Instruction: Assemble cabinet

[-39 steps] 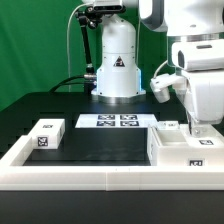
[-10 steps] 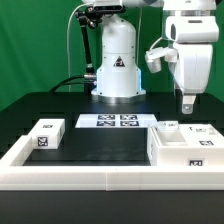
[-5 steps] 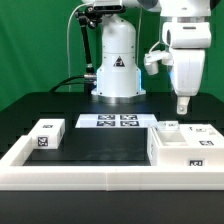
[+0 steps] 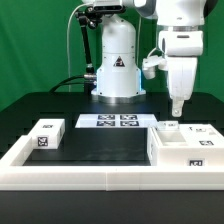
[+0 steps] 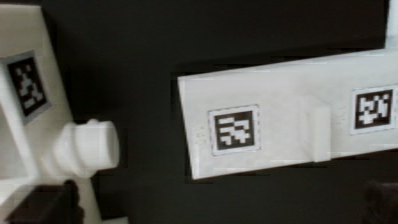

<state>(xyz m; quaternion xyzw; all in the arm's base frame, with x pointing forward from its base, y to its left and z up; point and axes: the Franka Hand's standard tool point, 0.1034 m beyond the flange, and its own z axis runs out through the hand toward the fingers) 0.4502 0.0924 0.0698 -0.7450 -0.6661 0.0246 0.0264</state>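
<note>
Ext. view: your Panda arm hangs over the ext. view's right side of the black table point(image 4: 110, 145). Its gripper point(image 4: 177, 108) points down, in the air above the cabinet shell point(image 4: 180, 152) & clear of it. The fingers read as one narrow tip, so you can't tell how far apart they are; nothing shows in their grasp. The cabinet shell, a big white box w/ a tag on its front face, sits front right, against the white border rail point(image 4: 100, 172). Its inside shows through the open top & looks empty. Two small tagged pieces, the middle drawer block point(image 4: 168, 127) & the right drawer block point(image 4: 203, 131), show at the shell's back edge; on it or behind it, can't tell. The left drawer block point(image 4: 45, 135) lies alone at the ext. view's left, well apart from the shell. The marker board point(image 4: 117, 121) lies flat mid-table. Wrist view, blurred: a white panel point(image 5: 285, 100) w/ two square tags, & across a dark gap a white knobbed part point(image 5: 80, 150).
</note>
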